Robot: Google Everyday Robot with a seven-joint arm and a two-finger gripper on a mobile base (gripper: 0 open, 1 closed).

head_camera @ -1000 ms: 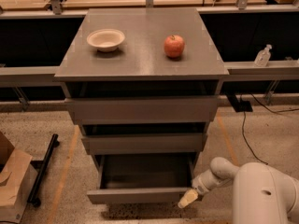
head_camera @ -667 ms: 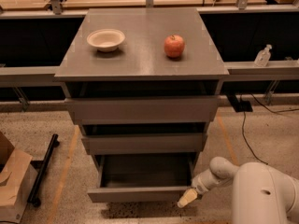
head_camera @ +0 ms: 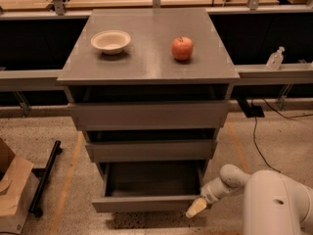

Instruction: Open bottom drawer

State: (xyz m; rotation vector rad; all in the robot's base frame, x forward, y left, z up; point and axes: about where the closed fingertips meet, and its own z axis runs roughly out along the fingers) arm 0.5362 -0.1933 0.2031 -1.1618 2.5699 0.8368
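Observation:
The grey cabinet has three stacked drawers. The bottom drawer [head_camera: 146, 202] is pulled well out toward me, its dark inside showing and nothing visible in it. The middle drawer front [head_camera: 150, 150] and the wider top drawer front [head_camera: 148, 115] stick out only slightly. My gripper [head_camera: 196, 208], with pale yellowish fingertips, sits at the bottom drawer's front right corner, right against the end of its front panel. My white arm [head_camera: 274, 199] comes in from the lower right.
On the cabinet top [head_camera: 146, 67] stand a white bowl [head_camera: 111, 41] at the left and a red apple [head_camera: 182, 48] at the right. A cardboard box [head_camera: 12, 190] and a black bar [head_camera: 44, 177] lie on the floor at the left. A cable [head_camera: 257, 141] runs over the floor at the right.

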